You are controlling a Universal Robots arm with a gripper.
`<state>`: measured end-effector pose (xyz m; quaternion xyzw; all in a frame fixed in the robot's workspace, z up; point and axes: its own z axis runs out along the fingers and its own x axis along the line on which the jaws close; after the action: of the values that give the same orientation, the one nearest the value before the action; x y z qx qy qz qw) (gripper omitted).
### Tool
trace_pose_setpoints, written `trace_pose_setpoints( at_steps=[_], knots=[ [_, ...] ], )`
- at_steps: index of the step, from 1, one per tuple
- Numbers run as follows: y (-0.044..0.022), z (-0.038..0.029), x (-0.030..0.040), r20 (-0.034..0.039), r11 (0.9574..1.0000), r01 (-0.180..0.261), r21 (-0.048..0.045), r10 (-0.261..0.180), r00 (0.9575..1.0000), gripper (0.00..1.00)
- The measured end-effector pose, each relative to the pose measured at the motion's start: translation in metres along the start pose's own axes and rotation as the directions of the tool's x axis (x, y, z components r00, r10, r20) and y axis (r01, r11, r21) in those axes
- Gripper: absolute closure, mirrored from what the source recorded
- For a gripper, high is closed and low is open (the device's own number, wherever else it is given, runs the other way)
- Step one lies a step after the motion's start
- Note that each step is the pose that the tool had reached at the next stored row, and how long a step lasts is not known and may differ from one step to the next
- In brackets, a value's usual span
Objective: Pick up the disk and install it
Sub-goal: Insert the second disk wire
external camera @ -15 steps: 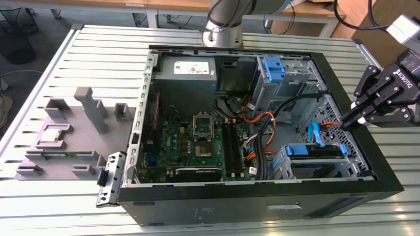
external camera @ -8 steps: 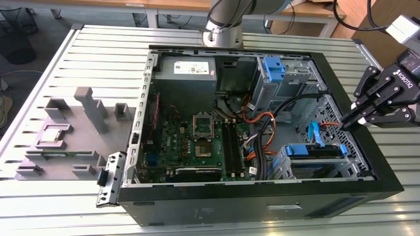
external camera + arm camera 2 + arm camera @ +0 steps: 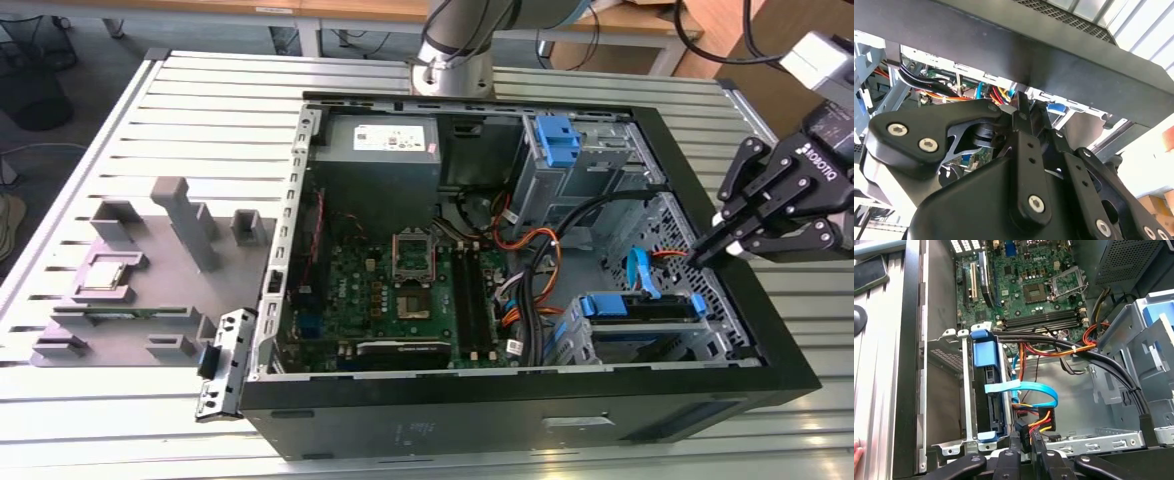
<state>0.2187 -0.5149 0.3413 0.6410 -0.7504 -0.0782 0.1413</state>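
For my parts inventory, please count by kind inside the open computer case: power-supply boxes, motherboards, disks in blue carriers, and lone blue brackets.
power-supply box: 1
motherboard: 1
disk in blue carrier: 1
lone blue bracket: 1
Total: 4

An open black computer case (image 3: 534,420) lies on the slatted metal tabletop (image 3: 214,90). Inside are a green motherboard (image 3: 400,290), a grey power supply (image 3: 384,140) and orange cables (image 3: 1054,352). Grey fixtures (image 3: 147,260) stand beside it.
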Motion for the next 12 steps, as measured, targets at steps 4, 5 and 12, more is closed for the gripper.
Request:
trace_pose_setpoints(
  at_steps=[4, 5, 12],
  knots=[
    [0.0010, -0.0001, 0.0002, 0.0000, 1.0000, 0.000, 0.0009, 0.000, 1.0000, 0.76],
    [0.0013, -0.0006, 0.0003, 0.0000, 1.0000, 0.000, 0.0009, 0.000, 1.0000, 0.76],
    [0.0065, 0.0001, 0.0011, -0.0079, 1.0000, -0.003, 0.0049, 0.003, 1.0000, 0.76]
  ],
)
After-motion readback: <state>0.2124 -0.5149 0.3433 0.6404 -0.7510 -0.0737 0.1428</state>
